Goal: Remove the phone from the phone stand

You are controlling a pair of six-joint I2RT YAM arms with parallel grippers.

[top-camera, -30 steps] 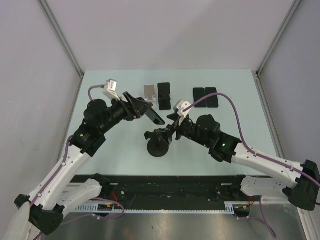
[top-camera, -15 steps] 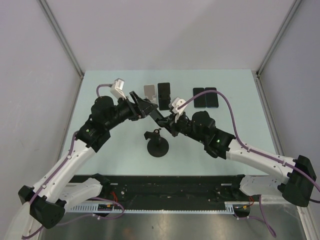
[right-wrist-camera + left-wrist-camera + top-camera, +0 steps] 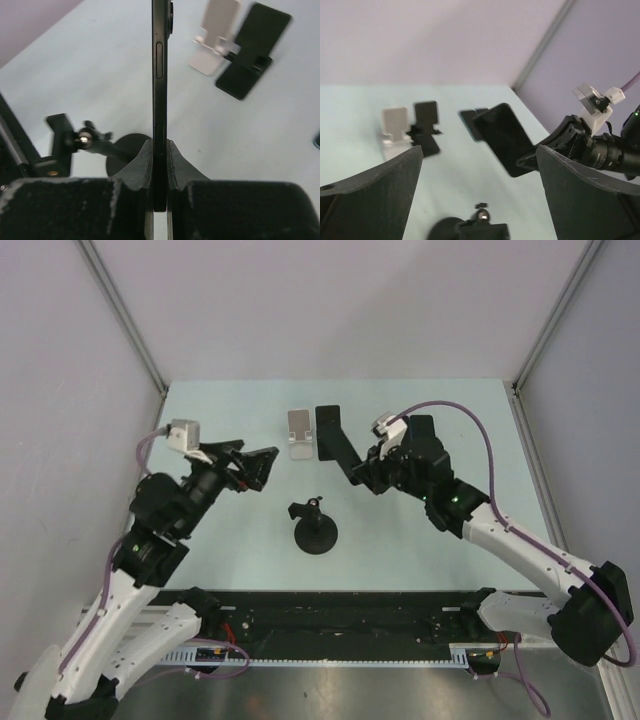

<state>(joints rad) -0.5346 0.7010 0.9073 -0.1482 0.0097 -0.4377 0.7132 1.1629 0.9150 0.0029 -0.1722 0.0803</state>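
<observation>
The black phone (image 3: 341, 452) hangs in the air, tilted, with my right gripper (image 3: 362, 472) shut on its lower end. The right wrist view shows the phone (image 3: 160, 75) edge-on, pinched between both pads of that gripper (image 3: 160, 165). The black phone stand (image 3: 313, 530), a round base with a short arm, stands bare in mid-table, below and left of the phone. My left gripper (image 3: 255, 465) is open and holds nothing, left of the phone. In its wrist view the left gripper (image 3: 480, 190) frames the phone (image 3: 502, 135) and the stand (image 3: 480, 225).
A white stand (image 3: 298, 430) and a black folding stand (image 3: 327, 416) sit at the back of the table, just behind the held phone. Both also show in the right wrist view, white stand (image 3: 215, 35) and black stand (image 3: 252, 50).
The left gripper let go of the phone, opened wide and drew back to the left. The right gripper shut on the phone and carried it back and right, away from the stand.
</observation>
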